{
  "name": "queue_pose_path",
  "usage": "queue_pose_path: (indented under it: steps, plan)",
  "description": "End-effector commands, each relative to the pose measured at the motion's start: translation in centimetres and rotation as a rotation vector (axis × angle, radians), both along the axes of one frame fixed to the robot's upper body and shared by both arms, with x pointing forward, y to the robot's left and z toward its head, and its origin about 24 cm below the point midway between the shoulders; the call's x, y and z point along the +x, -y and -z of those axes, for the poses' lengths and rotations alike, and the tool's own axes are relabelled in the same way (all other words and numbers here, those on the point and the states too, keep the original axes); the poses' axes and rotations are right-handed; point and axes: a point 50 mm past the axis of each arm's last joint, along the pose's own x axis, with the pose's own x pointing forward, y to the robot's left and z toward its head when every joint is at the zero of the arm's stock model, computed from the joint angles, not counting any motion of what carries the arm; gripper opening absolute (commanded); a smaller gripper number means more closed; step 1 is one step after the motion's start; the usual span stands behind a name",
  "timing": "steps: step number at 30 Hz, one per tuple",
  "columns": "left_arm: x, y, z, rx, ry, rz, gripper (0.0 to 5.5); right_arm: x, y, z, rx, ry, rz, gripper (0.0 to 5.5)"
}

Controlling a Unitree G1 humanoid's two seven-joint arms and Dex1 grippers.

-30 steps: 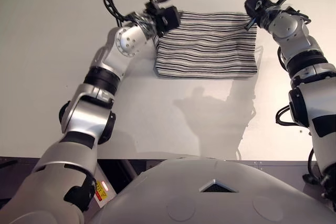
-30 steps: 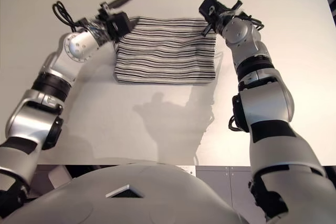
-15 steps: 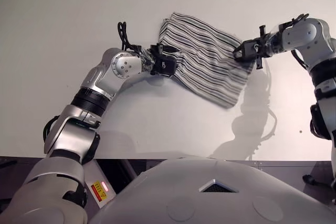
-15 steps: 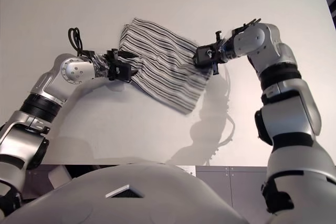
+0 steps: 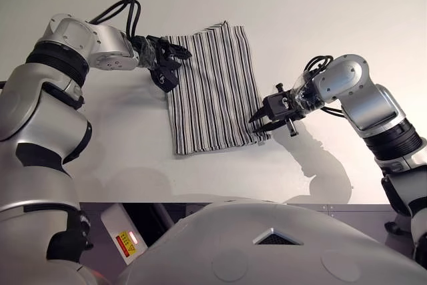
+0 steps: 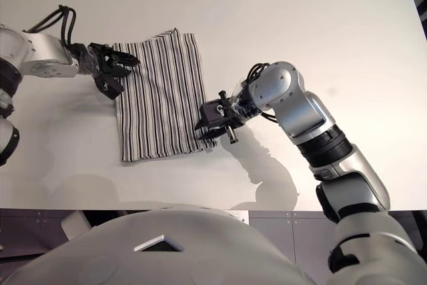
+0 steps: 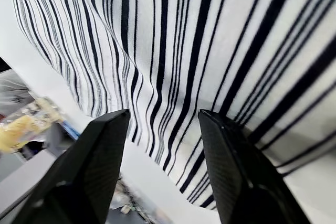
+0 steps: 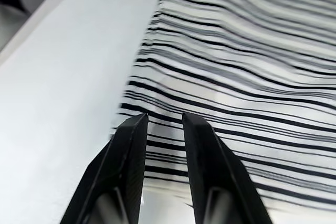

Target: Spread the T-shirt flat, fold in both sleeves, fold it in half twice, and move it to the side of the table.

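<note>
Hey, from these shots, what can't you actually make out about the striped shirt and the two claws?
Black-and-white striped folded T-shirt: sleeves and layer count, head views, tucked beneath its top layer.
Left claw: whether its lower finger touches the cloth, head views, too small.
Right claw: whether its tips press the shirt's corner, right wrist view, angle hides contact.
Clutter beyond the white table: left wrist view, blurred.

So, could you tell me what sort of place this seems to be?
Probably a robotics lab or test bench, not a home: a plain white table, one folded striped T-shirt lying on it, and grey bolted panels under its near edge.
</note>
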Motion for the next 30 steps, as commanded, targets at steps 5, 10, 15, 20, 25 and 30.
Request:
queue_pose_path:
  steps: [5,10,15,20,25,30]
  plan:
    - [-1.8,-1.2,-5.2,-0.504,0.035,-0.032,2.42,-0.5,5.8,-3.2,0.067,0.143,0.295,1.19]
    - [-13.2,-4.5,-2.4,-0.556,-0.329,-0.146,3.2,-1.5,11.3,-2.7,0.015,0.399,0.548,1.19]
    - [-19.0,-4.8,-1.3,-0.588,-0.467,-0.349,3.43,-3.4,12.9,-1.6,0.01,0.578,0.584,1.94]
    - [-21.2,-4.8,1.1,-0.49,-0.493,-0.403,3.43,-3.1,12.5,-1.2,0.029,0.607,0.568,1.94]
    - [-22.0,-5.3,3.2,-0.389,-0.499,-0.43,3.43,-2.6,11.8,-1.0,0.043,0.62,0.537,1.94]
    - [-20.5,-4.8,5.1,-0.355,-0.441,-0.416,3.43,-1.8,10.6,-0.9,0.076,0.634,0.508,1.94]
